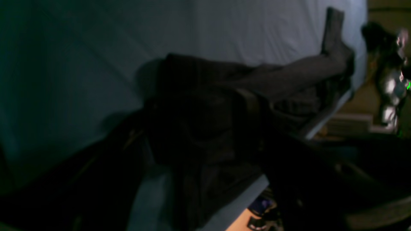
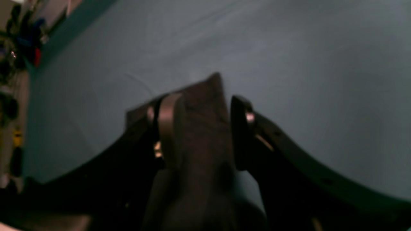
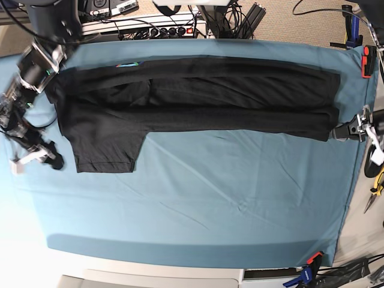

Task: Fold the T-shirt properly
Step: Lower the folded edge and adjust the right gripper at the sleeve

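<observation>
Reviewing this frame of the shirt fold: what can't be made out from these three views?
- T-shirt print: base view shows only a small coloured patch on plain black, folded lengthwise.
- Left gripper: tiny at the base view's right edge; left wrist view is dark and blurred, so any grip is unclear.
- Right gripper: blurred; whether its fingers pinch the fabric between them is unclear.

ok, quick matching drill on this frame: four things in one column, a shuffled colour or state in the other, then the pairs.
Things:
1. T-shirt
2. table cloth
3. far clamp on the cloth's edge
4. right gripper

Colour or state:
A. teal
B. jaws apart, dark fabric between them
C. black, laid out in a long band
D. red

Pairs: 1-C, 2-A, 3-D, 4-B
</observation>
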Controlling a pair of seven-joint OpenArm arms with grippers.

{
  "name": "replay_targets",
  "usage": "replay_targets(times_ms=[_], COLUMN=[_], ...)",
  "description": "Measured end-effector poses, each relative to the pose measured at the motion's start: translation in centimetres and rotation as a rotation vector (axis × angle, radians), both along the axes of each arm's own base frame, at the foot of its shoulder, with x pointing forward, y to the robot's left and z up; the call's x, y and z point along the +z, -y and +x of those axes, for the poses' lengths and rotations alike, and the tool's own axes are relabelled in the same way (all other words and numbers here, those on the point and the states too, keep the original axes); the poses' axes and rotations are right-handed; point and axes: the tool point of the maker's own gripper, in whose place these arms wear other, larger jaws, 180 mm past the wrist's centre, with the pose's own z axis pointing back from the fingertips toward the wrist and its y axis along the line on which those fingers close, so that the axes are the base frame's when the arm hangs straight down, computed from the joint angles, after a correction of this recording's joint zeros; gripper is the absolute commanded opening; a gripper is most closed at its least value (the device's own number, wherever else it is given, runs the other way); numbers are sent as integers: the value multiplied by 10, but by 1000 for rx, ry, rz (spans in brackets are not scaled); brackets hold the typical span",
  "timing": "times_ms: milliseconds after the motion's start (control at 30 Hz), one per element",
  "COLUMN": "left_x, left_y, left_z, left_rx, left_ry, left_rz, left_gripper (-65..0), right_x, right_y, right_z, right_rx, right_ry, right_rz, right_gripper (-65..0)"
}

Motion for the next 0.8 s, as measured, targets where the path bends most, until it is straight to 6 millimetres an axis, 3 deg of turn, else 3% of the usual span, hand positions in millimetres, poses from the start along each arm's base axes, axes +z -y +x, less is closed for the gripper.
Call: replay_targets(times_ms=[167,333,433,533,800], left_x=[2,3,3,3,3], left_y=[1,1,1,1,1], left_z=[1,1,1,1,1], left_rx=[-8,-8,-8,-8,-8], left_ry=[10,11,10,11,11], left_rz=[5,4,5,4,4], left_gripper=[-341,-341,-341,-341,-341], right_x=[-24,-45,-48,-49,-54], right_y=[-14,-5,9,11,-6], right_z=[19,18,19,18,14], right_rx=[-29,-63,-102,-106,-17], right_ry=[-47,-128,-148,-153,-207], right_rz=[136,30,-42,-50,-60], right_gripper=[-407,-407,-407,-407,-407])
